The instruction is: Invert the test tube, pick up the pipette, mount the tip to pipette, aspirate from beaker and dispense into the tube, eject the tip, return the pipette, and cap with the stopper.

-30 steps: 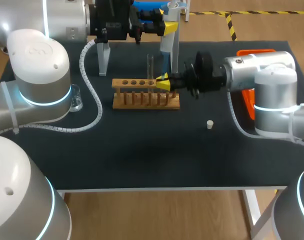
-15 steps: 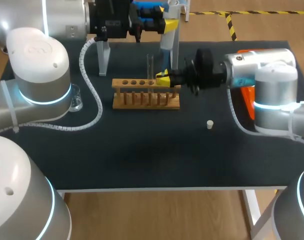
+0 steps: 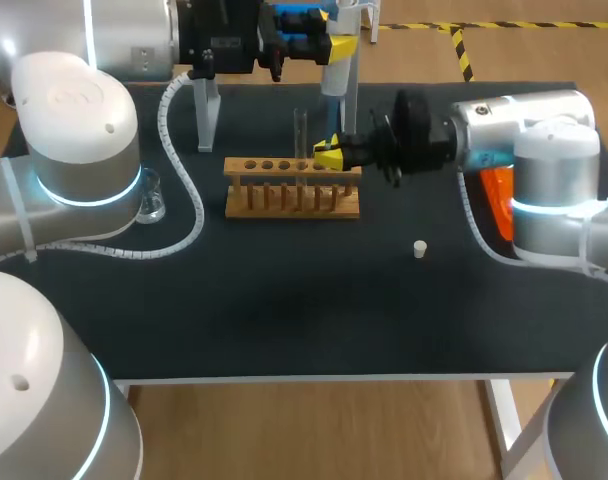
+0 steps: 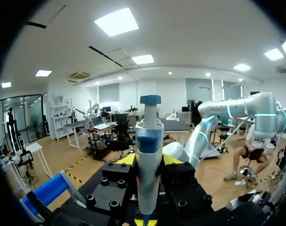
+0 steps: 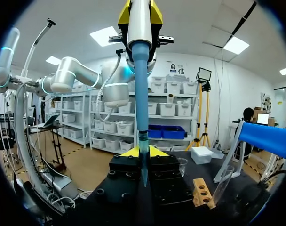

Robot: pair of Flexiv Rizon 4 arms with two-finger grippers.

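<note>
Black bench (image 3: 284, 310): wooden rack (image 3: 292, 188) near the back middle, glass beaker (image 3: 151, 197) off to its left, little white stopper (image 3: 420, 249) to its right, orange tray (image 3: 496, 195) by the right edge.

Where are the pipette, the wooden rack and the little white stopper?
pipette (image 4: 147, 155): left wrist view, its white barrel.
wooden rack (image 3: 294, 210): head view, its base board.
stopper (image 3: 419, 249): head view, its middle.

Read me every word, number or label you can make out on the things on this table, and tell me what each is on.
None can be read.
The pipette held in the left gripper: no legible print; any marks are too blurred to tell.
The pipette tip in the right gripper: none.
Wooden rack, test tube, beaker, stopper: no writing shows.
</note>
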